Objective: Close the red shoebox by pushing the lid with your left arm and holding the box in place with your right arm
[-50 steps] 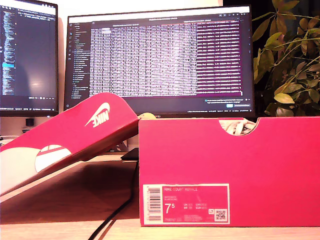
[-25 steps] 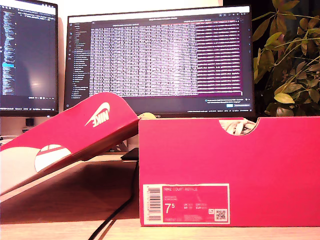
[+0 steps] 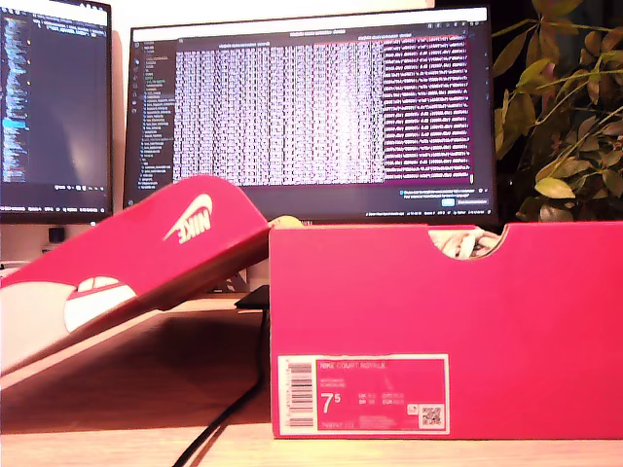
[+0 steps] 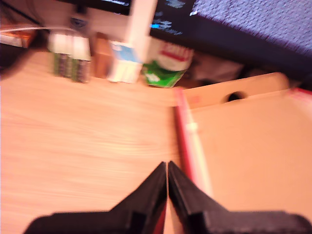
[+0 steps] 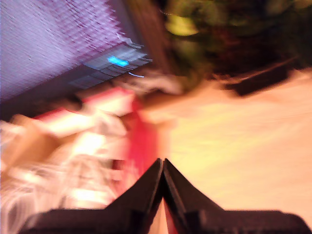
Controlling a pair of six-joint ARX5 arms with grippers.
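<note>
here the red shoebox [image 3: 448, 331] sits on the desk [image 3: 117, 389], lid [image 3: 127, 263] flung open; my first claw [image 4: 167, 168] and second claw [image 5: 163, 163] both pinched closed, empty.

the shoebox [image 3: 448, 331] is sitting on the desk [image 3: 117, 389] toward the exterior view's right. its lid [image 3: 136, 268] is leaning open at the box's side toward the exterior view's left, tilting down to the desk. two monitors [image 3: 311, 117] are standing behind them, a plant [image 3: 560, 117] behind the box at the exterior view's right. a cable [image 3: 234, 409] is lying beside the box.
</note>
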